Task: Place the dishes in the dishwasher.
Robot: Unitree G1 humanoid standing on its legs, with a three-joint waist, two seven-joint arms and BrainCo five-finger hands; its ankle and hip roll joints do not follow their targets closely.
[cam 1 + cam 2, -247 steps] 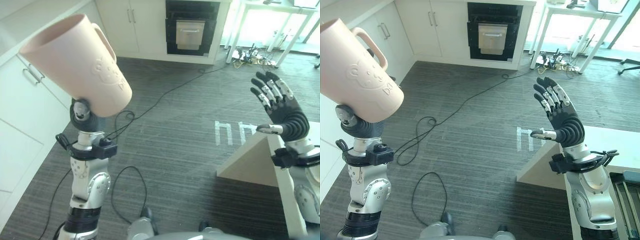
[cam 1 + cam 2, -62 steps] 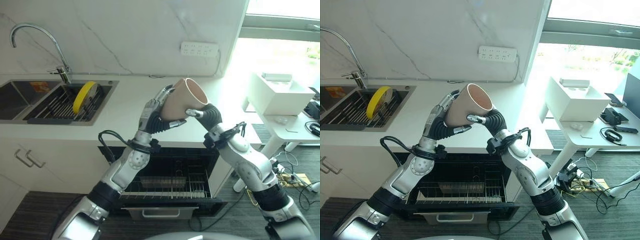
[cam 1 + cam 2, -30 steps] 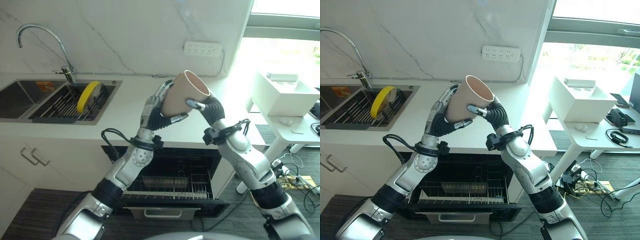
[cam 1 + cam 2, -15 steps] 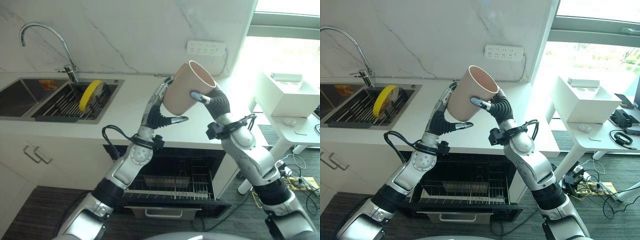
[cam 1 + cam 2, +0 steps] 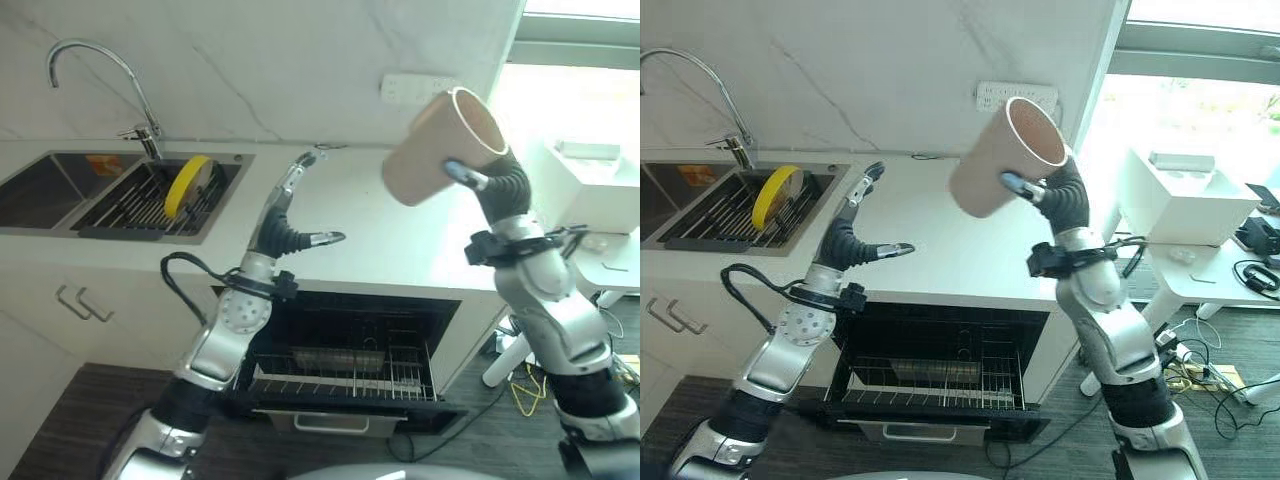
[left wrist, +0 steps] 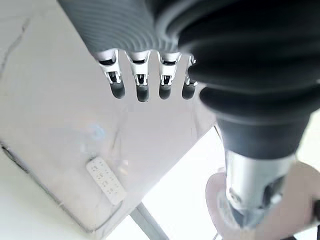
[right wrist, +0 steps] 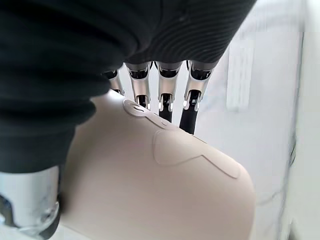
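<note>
The beige mug [image 5: 1002, 158] sits in the right hand [image 5: 1055, 200], raised well above the white tabletop [image 5: 940, 240] near its right end. The fingers are curled round the mug's side, as the right wrist view shows with the dark tips [image 7: 186, 120] lying against its wall. The mug is tilted, its long axis slanting so the open mouth points up and toward the right, the base down toward the left.

The left hand [image 5: 855, 238] stands apart from the mug, above the middle of the tabletop, fingers straight and spread with the thumb out to the side, holding nothing.

The relation that matters is vertical: the open dishwasher [image 5: 930, 385] lies directly below the front edge of the tabletop, and its pulled-out wire rack [image 5: 345, 372] projects forward of that edge, beneath and slightly to the left of the mug. The right hand is the one carrying the mug, so it has to bring the mug forward past the tabletop's front edge and down, and probably turn the mouth downward for it to seat on the rack.

A yellow plate [image 5: 186, 186] stands on edge in the sink [image 5: 60, 195] at the left end of the tabletop, nearer to the left hand.
</note>
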